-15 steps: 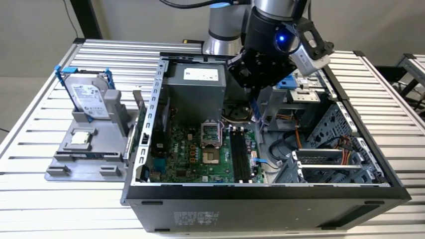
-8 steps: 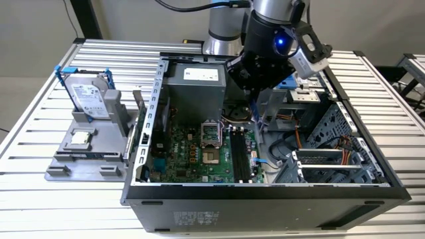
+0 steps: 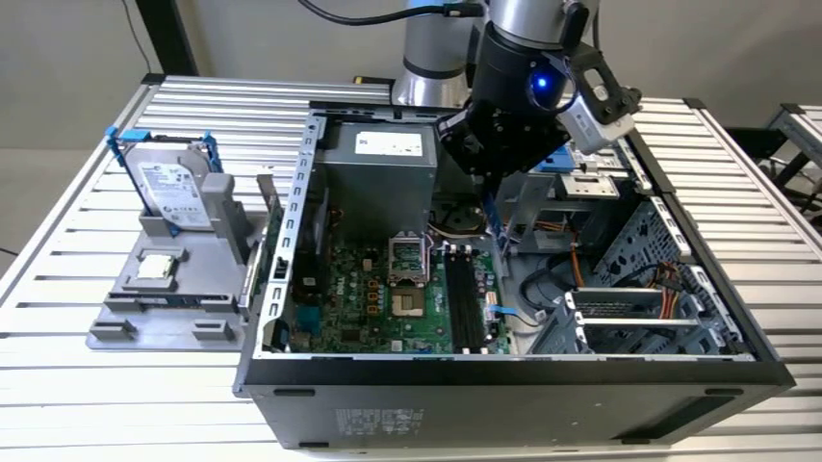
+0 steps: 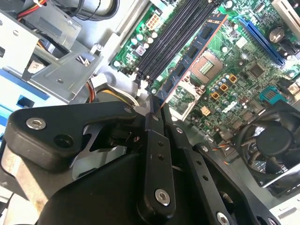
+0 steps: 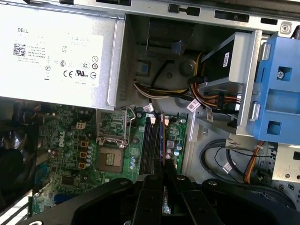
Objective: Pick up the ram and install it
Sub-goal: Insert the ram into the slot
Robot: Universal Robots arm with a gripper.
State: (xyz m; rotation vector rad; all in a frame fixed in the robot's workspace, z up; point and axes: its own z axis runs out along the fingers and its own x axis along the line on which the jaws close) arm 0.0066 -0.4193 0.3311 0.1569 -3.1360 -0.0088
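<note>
Blue-green ram (image 3: 490,219) pinched upright in gripper (image 3: 488,191), exterior view, hanging inside open computer case (image 3: 514,380) at one o'clock of memory slots (image 3: 465,298). Second wrist view: gripper (image 4: 152,105) clamped on ram (image 4: 192,50) above memory slots (image 4: 168,40). First wrist view: ram (image 5: 162,140) over motherboard (image 5: 70,140).

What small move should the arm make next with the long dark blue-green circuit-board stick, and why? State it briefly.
Probably ease straight down a little. The black gripper is shut on the long dark blue-green ram stick, which hangs edge-on above the black memory slots of the green motherboard, running along them but not yet seated.
</note>
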